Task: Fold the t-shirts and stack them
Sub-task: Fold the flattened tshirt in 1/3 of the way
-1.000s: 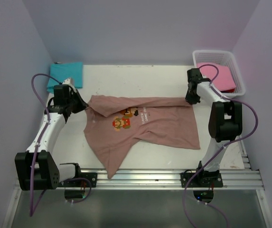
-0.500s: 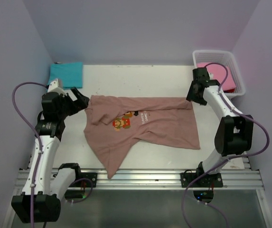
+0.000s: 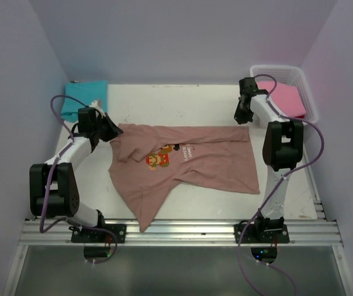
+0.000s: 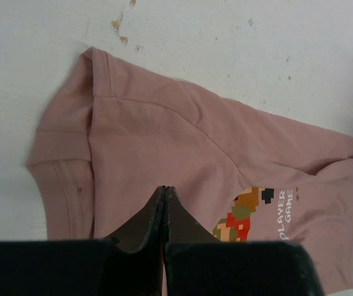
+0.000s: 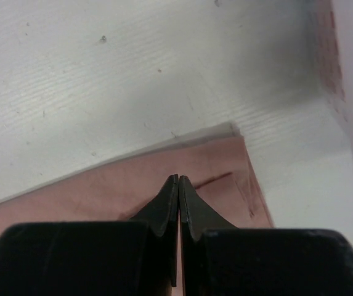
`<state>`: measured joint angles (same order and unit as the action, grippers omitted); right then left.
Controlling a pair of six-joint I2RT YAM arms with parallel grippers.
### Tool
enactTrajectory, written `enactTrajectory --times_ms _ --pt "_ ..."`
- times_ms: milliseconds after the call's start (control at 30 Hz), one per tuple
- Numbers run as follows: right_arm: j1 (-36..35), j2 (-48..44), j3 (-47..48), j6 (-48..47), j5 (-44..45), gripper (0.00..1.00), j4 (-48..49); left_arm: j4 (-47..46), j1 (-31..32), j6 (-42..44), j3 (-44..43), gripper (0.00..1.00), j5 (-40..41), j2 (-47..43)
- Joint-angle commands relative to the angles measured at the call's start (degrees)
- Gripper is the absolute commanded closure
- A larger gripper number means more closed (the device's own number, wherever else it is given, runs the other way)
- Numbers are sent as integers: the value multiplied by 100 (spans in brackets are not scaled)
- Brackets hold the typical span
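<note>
The salmon-brown t-shirt [image 3: 188, 161] with the pixel-character print [image 3: 158, 159] lies spread but creased on the white table, its lower left part folded into a point. My left gripper [image 3: 109, 132] is shut and empty just above the shirt's upper left sleeve; in the left wrist view [image 4: 164, 189] it hovers over the cloth [image 4: 182, 148]. My right gripper [image 3: 240, 118] is shut and empty above the shirt's upper right corner; it shows in the right wrist view [image 5: 178, 177] over that corner [image 5: 225, 166]. A folded teal t-shirt [image 3: 85, 98] lies at the back left. The pink t-shirt [image 3: 286, 98] lies in the basket.
A white plastic basket [image 3: 308, 92] stands at the back right, its wall also in the right wrist view [image 5: 352, 74]. Lilac walls close in the table on three sides. A metal rail [image 3: 182, 229] carrying the arm bases runs along the near edge.
Both arms have swung and shifted slightly toward the back, off the shirt's top corners. The shirt's upper left corner has settled; the rest of the shirt has not moved.
</note>
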<state>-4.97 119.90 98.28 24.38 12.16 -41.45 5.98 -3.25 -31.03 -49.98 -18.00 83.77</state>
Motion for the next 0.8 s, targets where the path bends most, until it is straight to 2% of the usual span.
enactTrajectory --times_ms 0,133,300,533,767 --pt "-30 192 613 -56 -267 100 -100 -1080 -27 -140 -478 100 -537 323" --pt "-21 315 570 -56 -337 100 14 -1371 -27 -272 -522 100 -608 693" --pt "-21 342 412 -21 -373 100 -38 -1284 -36 -325 -575 100 -635 1106" --pt "-21 -160 -695 67 -381 100 401 -993 -27 -272 -689 100 -512 1282" --pt "-30 165 -485 58 -399 100 251 -888 -36 -360 -838 100 -512 1721"
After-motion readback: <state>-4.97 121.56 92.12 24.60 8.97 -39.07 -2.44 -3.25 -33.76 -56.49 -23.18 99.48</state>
